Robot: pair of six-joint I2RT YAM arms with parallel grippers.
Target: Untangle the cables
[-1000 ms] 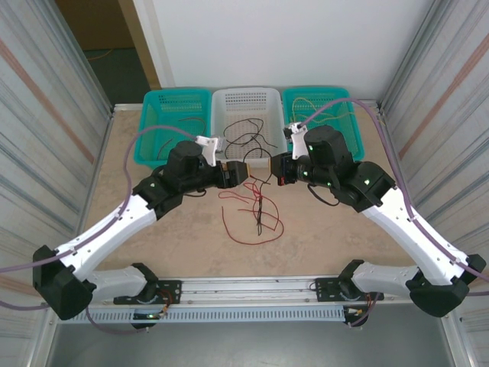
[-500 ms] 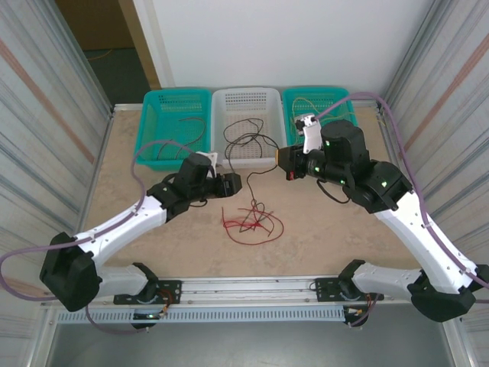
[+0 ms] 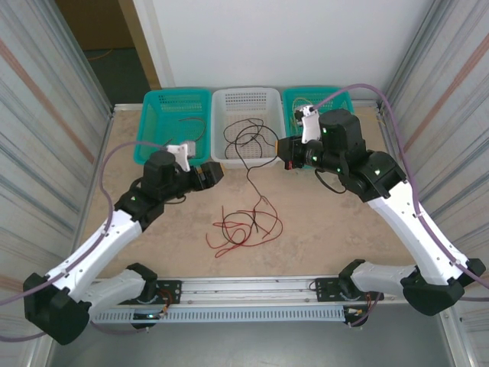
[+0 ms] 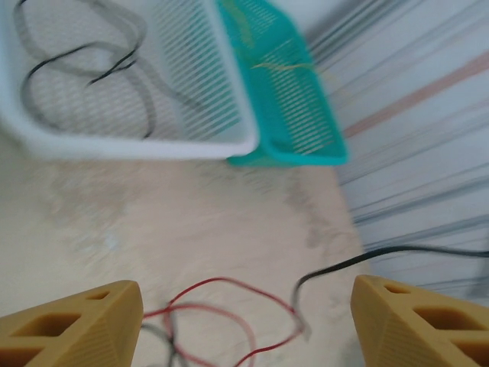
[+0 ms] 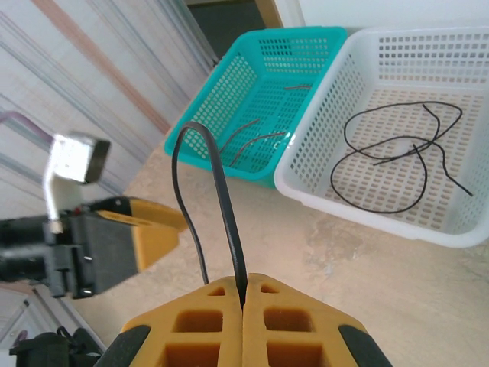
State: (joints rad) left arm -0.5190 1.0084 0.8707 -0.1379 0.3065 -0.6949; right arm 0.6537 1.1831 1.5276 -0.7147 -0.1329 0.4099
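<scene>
- The right end effector (image 5: 244,300) is pinching shut on one black cable (image 5: 223,195), which is arching up out of its fingertips.
- In the top view, that black cable is running from the right end effector toward the near edge, with its long axis roughly far-to-near. It is ending in the red-and-black tangle (image 3: 243,227) lying on the bench (image 3: 336,222) between the two arms.
- The left end effector (image 4: 244,325) is gripping nothing, with its fingers wide apart. It is hovering just left of the strand, nearer the tangle than the right one is.
- The white basket (image 3: 246,98) is sitting just beside the right end effector, on its far-left side. I judge that the next move is calling for the left end effector to reach in to the black cable beside the right one, with the tail still in the tangle.
</scene>
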